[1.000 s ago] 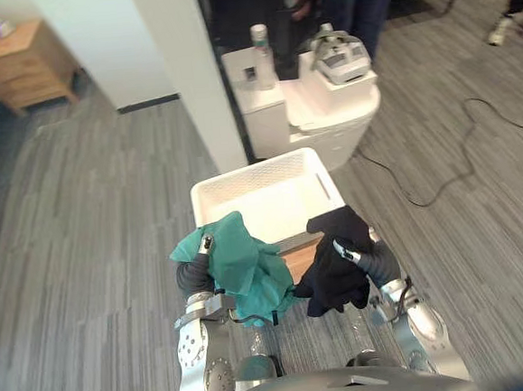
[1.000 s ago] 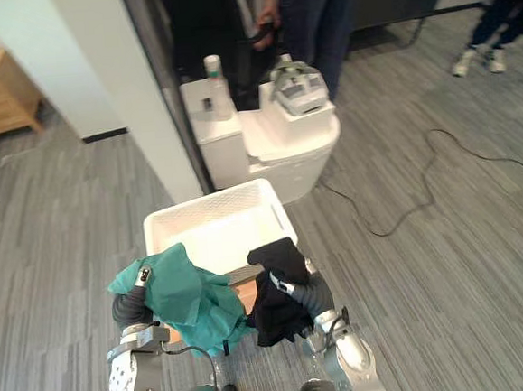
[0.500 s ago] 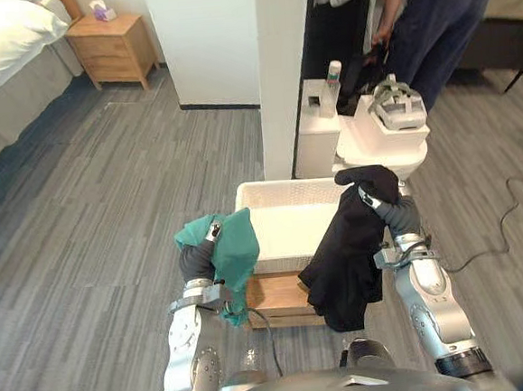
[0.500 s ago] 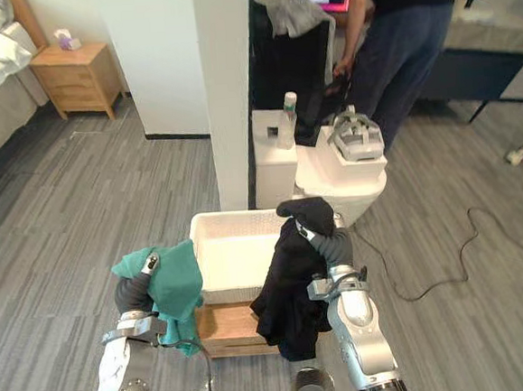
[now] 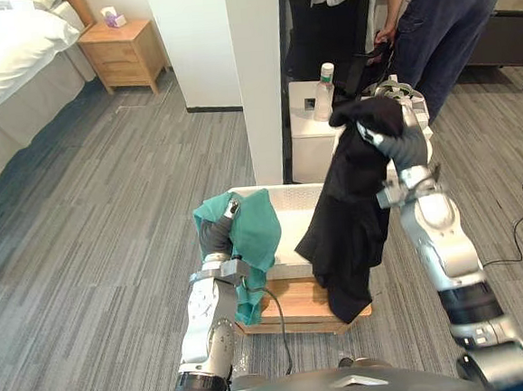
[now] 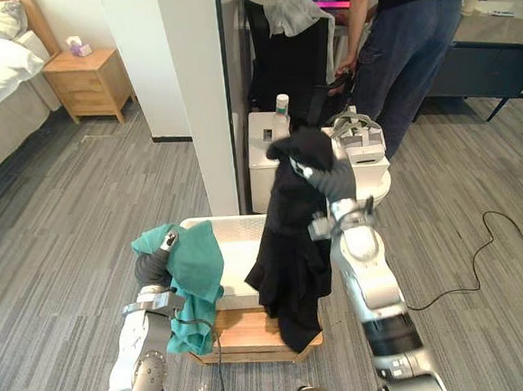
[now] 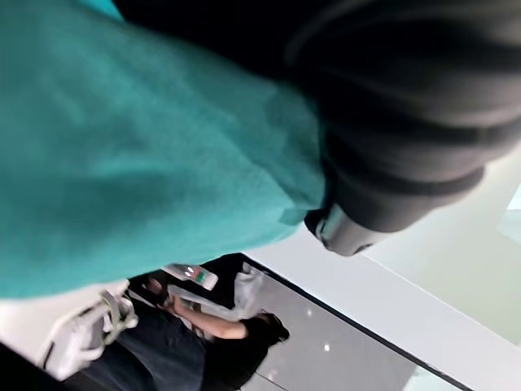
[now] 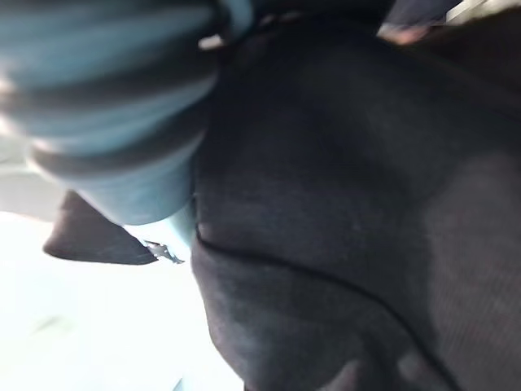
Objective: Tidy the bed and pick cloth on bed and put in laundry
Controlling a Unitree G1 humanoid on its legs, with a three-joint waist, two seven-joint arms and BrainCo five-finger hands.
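Note:
My left hand (image 5: 216, 241) is shut on a teal cloth (image 5: 257, 236), held at the left rim of the white laundry basket (image 5: 288, 190); the cloth drapes over the hand and down the basket's left front corner. The same teal cloth (image 7: 122, 147) covers the fingers in the left wrist view. My right hand (image 5: 404, 144) is raised high above the basket's right side, shut on a black cloth (image 5: 346, 234). That garment hangs long, with its lower end past the basket's front right edge. Black cloth (image 8: 366, 204) lies over the hand in the right wrist view.
The basket stands on a low wooden crate (image 5: 293, 307). Behind it rise a white pillar (image 5: 256, 69) and a white cabinet (image 5: 315, 128) with a bottle (image 5: 326, 77) and a headset. A person (image 5: 438, 18) stands beyond. A bed (image 5: 6, 53) and a nightstand (image 5: 123, 52) are far left.
The camera has shifted. My right hand has lifted the black cloth much higher, so it now hangs full length over the basket's right side. The left hand keeps the teal cloth at the left rim.

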